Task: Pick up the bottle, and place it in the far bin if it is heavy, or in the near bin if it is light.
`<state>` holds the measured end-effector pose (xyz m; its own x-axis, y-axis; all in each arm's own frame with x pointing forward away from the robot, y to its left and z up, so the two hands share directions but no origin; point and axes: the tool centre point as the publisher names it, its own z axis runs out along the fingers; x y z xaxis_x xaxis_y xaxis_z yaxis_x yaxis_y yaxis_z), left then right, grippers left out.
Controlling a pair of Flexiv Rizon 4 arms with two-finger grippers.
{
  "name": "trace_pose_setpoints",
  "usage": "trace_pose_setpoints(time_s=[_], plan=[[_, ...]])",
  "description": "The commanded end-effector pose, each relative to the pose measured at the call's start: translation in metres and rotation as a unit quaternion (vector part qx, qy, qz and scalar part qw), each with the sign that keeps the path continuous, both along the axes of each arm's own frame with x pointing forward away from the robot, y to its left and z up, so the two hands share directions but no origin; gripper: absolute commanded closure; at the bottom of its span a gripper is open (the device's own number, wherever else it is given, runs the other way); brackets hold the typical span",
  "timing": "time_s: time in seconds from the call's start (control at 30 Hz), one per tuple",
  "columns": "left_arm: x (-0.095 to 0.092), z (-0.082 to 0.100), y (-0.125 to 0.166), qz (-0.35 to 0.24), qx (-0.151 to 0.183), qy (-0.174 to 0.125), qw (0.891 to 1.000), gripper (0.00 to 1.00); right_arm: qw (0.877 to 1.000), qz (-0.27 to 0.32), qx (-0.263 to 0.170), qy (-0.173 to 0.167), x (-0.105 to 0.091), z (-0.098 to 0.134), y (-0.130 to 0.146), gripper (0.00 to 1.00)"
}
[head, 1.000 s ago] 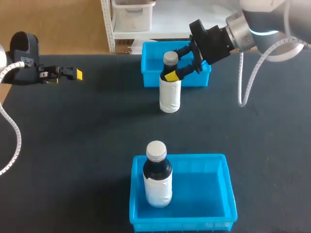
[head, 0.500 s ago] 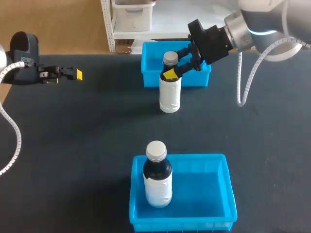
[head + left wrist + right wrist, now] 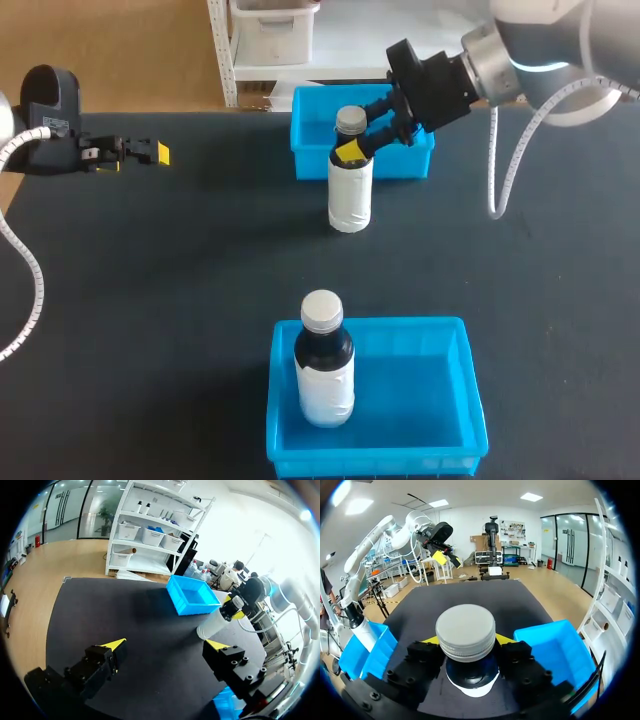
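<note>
Bottle (image 3: pixel 350 195) upright on table (image 3: pixel 180 280), toward 12 o'clock, just before far bin (image 3: pixel 312 152). Right hand (image 3: pixel 352 148) clamps neck under grey cap (image 3: pixel 465 631), both fingers touching. Rigid plastic; smooth sleeve likely slippery; cap ledge best hold. Dark fill suggests heavy. Far bin: nothing seen inside. Near bin (image 3: pixel 430 370), 6 o'clock: second bottle (image 3: pixel 323 375) upright at its 9 o'clock side. Left hand (image 3: pixel 150 152), 10 o'clock: wide, holding nothing.

The dark table (image 3: pixel 180 290) bears a far bin (image 3: pixel 312 160), a near bin (image 3: pixel 420 388) and a bottle (image 3: pixel 350 200) between.
</note>
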<state>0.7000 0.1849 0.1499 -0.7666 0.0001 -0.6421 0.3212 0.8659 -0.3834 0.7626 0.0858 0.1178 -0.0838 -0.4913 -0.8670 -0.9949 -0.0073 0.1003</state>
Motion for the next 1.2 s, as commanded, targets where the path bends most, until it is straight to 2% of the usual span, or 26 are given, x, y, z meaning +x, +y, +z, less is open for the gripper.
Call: trace_pose_setpoints(time_s=[0.03,0.17,0.27,0.5,0.73,1.2], plan=[[0.000,0.000,0.000,0.000,0.000,0.000,1.000,0.00,1.000,-0.002,0.000,-0.001,-0.001,0.001,-0.001,0.45],[0.000,0.000,0.000,0.000,0.000,0.000,1.000,0.00,1.000,-0.003,-0.001,-0.001,-0.001,0.001,-0.002,0.44],[0.000,0.000,0.000,0.000,0.000,0.000,1.000,0.00,1.000,-0.002,-0.001,-0.002,-0.001,0.001,-0.002,0.50],[0.000,0.000,0.000,0.000,0.000,0.000,1.000,0.00,1.000,-0.002,0.000,-0.002,-0.001,0.001,-0.002,0.53],[0.000,0.000,0.000,0.000,0.000,0.000,1.000,0.00,1.000,-0.002,0.001,-0.002,-0.002,0.002,-0.002,0.61],[0.000,0.000,0.000,0.000,0.000,0.000,1.000,0.00,1.000,-0.002,0.001,-0.016,-0.001,0.019,-0.004,0.65]])
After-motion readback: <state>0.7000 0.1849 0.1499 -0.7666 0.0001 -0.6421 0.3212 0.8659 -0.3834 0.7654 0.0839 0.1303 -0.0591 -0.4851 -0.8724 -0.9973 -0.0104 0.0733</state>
